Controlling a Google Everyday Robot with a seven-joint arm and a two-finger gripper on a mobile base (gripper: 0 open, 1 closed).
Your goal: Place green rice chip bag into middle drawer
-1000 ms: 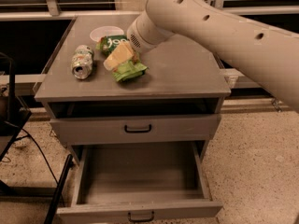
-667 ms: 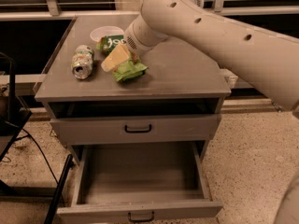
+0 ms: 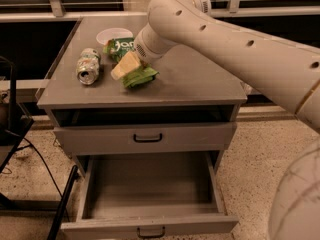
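The green rice chip bag (image 3: pixel 122 46) lies crinkled on the cabinet top (image 3: pixel 200 84), left of centre, with its lower end (image 3: pixel 142 77) sticking out towards the front. My gripper (image 3: pixel 129 66) is down on the bag's middle and covers part of it. The white arm (image 3: pixel 225 39) reaches in from the right. The middle drawer (image 3: pixel 150 194) is pulled out wide below, and its inside shows nothing in it. Its small black handle (image 3: pixel 150 232) is at the front edge.
A crushed silver-green soda can (image 3: pixel 88 66) lies just left of the bag. A white round dish (image 3: pixel 111 35) sits behind the bag. The drawer above (image 3: pixel 147 137) is closed. A dark stand (image 3: pixel 10 124) and cables are on the floor at the left.
The arm has shifted slightly to the left. The gripper stays on the bag. The bag, the can and the drawers have not moved.
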